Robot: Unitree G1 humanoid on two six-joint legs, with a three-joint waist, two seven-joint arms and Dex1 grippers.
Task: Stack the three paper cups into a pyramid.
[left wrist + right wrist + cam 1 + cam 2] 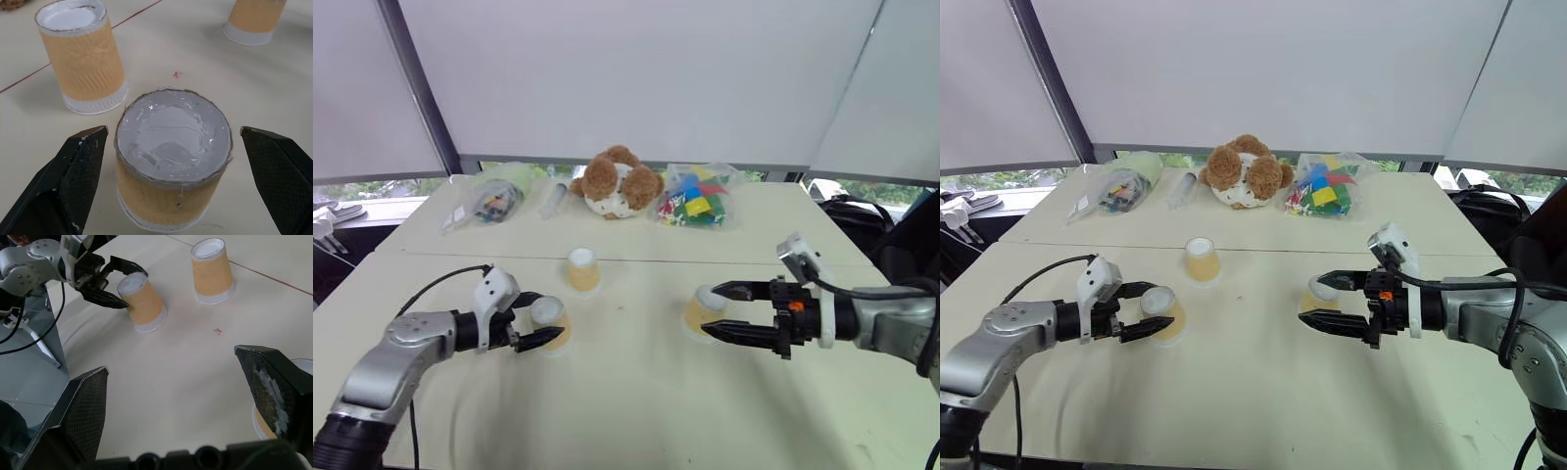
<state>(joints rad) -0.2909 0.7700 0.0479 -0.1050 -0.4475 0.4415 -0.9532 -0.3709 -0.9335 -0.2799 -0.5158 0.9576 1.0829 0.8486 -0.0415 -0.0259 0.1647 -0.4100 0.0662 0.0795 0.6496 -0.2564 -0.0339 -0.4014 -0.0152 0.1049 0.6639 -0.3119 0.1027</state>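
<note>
Three paper cups, all upside down, apart on table (636, 392). L gripper (530, 323) wide, fingers straddling near-left cup (551, 321), not closed. R gripper (724, 310) wide, beside near-right cup (702, 311). Third cup (582, 270) farther back, centre.

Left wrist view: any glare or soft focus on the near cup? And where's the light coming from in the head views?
Left wrist view: the near cup shows a glossy sheen on its white upturned base, and the left pincer fingers look soft at the bottom edge. Left eye view: diffuse backlight through the pale blinds, so shadows on the table are faint.
</note>
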